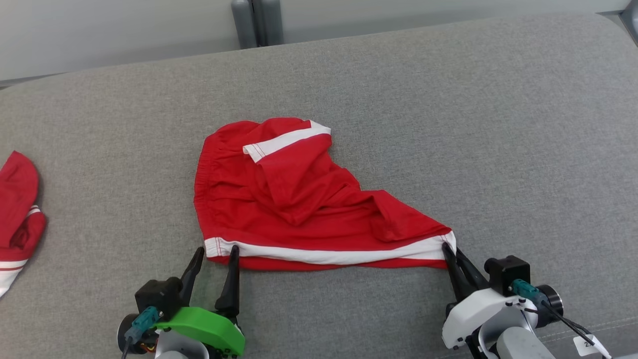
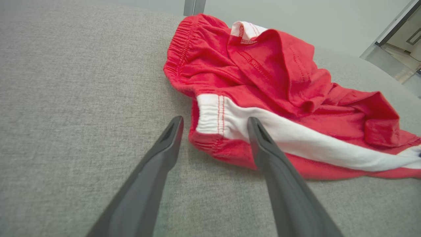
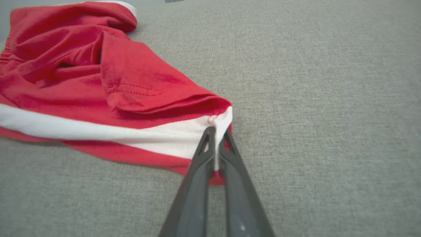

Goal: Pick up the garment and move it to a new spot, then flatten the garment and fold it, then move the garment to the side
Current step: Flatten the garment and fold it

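A red garment with white stripes (image 1: 299,204) lies crumpled on the grey cushion, its elastic waistband at the left. My right gripper (image 1: 451,252) is shut on the garment's near right corner, pinching the white stripe (image 3: 197,135) between its fingertips (image 3: 210,131). My left gripper (image 1: 218,252) stands open at the near left corner, its fingers either side of the white hem end (image 2: 213,115); the right finger (image 2: 260,138) lies over the stripe, the left finger (image 2: 171,135) over bare cushion. The garment (image 2: 263,72) rises in loose folds behind.
The grey upholstered surface (image 1: 448,124) stretches wide on the right and far side. A second red and white garment (image 1: 17,214) lies at the left edge. A pale wall and a dark post (image 1: 256,22) stand behind the far edge.
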